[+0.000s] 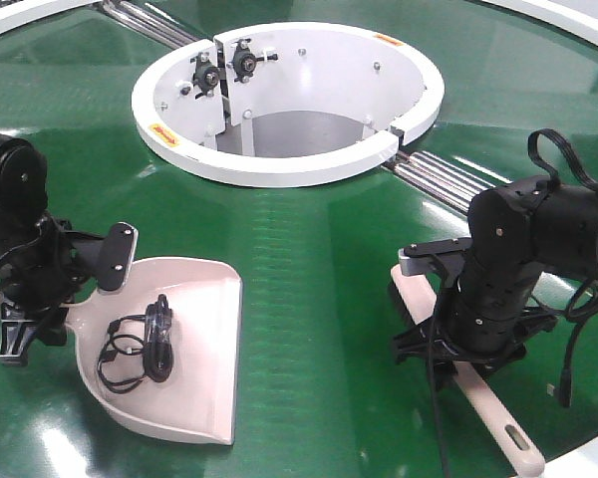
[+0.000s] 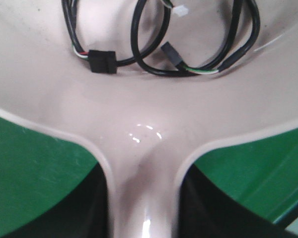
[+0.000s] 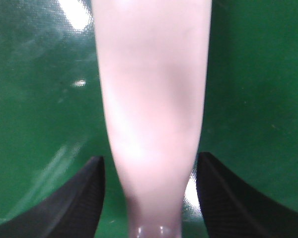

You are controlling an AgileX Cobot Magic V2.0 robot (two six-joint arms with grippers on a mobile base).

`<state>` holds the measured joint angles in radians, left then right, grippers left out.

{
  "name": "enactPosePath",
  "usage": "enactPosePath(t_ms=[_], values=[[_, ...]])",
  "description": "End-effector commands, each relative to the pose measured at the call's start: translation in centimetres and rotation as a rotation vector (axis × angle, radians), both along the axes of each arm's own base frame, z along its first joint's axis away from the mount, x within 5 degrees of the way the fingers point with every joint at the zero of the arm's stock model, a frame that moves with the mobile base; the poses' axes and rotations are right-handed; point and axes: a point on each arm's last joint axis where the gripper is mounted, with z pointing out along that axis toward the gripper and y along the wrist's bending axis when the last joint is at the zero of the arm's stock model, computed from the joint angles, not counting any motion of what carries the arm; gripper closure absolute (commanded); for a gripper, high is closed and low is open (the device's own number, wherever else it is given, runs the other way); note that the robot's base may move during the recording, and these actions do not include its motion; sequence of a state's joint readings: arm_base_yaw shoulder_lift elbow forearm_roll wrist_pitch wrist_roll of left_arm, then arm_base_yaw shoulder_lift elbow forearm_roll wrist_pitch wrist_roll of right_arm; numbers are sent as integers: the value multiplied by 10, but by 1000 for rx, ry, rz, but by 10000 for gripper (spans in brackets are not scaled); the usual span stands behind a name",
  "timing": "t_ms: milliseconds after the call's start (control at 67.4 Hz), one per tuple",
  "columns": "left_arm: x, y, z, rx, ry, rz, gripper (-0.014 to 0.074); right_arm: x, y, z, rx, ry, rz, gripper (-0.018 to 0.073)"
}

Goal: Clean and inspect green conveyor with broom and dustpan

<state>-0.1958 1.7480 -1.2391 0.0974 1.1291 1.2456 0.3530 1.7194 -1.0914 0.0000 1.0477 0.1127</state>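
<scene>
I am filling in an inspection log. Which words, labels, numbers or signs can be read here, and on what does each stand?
No text is readable.
Front-left sticker, yellow, on the white ring hub: too small to read.
Back-right sticker, yellow, same hub: too small to read.

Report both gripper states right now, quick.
Left gripper: closed on the dustpan handle.
Right gripper: open, straddling the broom handle, with a gap on each side.
</scene>
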Motion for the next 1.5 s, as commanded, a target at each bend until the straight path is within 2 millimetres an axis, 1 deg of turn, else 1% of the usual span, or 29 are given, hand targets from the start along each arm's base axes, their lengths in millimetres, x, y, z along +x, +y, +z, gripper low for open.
enactPosePath(t_ms=[0, 297, 623, 994, 1186, 1483], values=[[-3, -4, 18, -28, -42, 13, 603, 1, 0, 18, 23, -62, 6, 149], [-3, -5, 18, -31, -49, 12, 603, 1, 0, 18, 22, -61, 6, 149], [-6, -4, 18, -22, -16, 15, 598, 1, 0, 18, 21, -57, 6, 149], [-8, -3, 18, -16, 13, 18, 566, 0, -1, 18, 18, -49, 7, 149], [-8, -3, 18, -16, 12, 18, 515, 0, -1, 18, 18, -48, 7, 149], [-8, -4, 18, -20, 5, 22, 383, 0, -1, 18, 18, -49, 7, 149]])
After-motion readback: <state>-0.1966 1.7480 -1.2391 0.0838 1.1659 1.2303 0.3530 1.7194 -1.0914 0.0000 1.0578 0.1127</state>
